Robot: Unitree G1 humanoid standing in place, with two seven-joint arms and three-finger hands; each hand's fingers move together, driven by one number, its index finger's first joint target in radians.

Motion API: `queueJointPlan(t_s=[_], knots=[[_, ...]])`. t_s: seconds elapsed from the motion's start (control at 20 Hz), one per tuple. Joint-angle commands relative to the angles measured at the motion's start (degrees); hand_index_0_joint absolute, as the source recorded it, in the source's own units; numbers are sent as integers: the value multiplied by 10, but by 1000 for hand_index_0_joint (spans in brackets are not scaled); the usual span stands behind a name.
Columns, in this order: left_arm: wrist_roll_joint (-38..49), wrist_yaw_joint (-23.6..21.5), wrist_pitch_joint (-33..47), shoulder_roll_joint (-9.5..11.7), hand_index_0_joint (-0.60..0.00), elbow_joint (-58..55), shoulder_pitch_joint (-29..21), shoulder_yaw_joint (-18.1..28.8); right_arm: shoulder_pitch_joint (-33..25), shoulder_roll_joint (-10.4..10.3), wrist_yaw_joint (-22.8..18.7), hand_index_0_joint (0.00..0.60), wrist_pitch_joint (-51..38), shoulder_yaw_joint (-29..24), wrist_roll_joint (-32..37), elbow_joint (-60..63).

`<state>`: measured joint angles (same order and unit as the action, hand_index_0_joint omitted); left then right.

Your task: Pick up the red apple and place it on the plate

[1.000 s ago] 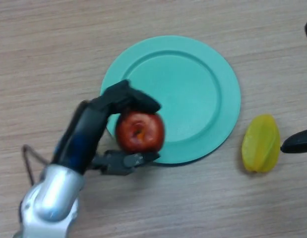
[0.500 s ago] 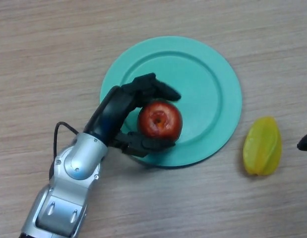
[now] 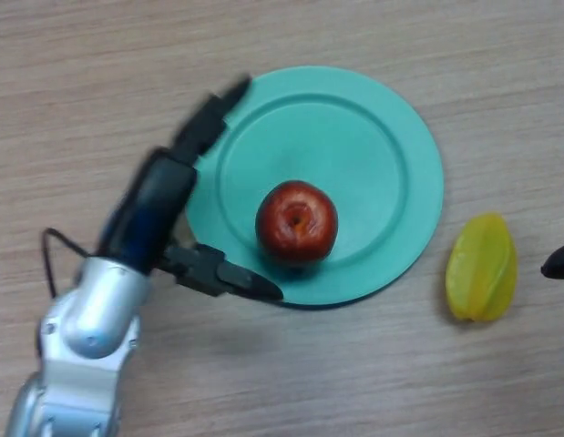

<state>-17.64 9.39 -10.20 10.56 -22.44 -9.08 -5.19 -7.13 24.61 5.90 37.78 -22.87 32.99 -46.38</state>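
Observation:
The red apple (image 3: 297, 222) sits upright on the teal plate (image 3: 373, 137), in its lower middle part. My left hand (image 3: 158, 205) is open just left of the apple, over the plate's left rim, with its fingers spread straight and apart from the apple. Its thumb (image 3: 229, 277) points right along the plate's front edge. My right hand (image 3: 558, 262) shows only as a dark tip at the right edge of the view.
A yellow starfruit (image 3: 482, 266) lies on the wooden table (image 3: 81, 91) just right of the plate.
My left hand carried the apple right onto the plate, then let go of it. Its fingers opened and drew back to the left. The apple now rests on the plate.

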Motion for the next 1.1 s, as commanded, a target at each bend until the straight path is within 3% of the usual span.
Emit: queueJointPlan(t_s=[0.05, 0.2, 0.3, 0.5, 0.7, 1.1], knots=[[22, -8, 72, 15, 0, -79, 28, 31, -11, 14, 4, 0, -81, -31, -4, -35], [108, 15, 84, 33, 0, -148, 85, 91, -11, 7, 2, 0, -77, -16, -21, -40], [152, 20, 128, 40, 0, -139, 103, 138, -11, -1, 5, 0, -73, 3, -39, -48], [229, 17, 124, 43, 0, -141, 113, 202, -21, -15, 8, 0, -59, 35, -70, -54], [267, 11, 94, 47, 0, -155, 111, 215, -24, -24, 9, 0, -49, 47, -75, -57], [261, 14, 23, 42, 0, -211, 117, 212, -22, -31, 11, 0, -44, 54, -80, -61]])
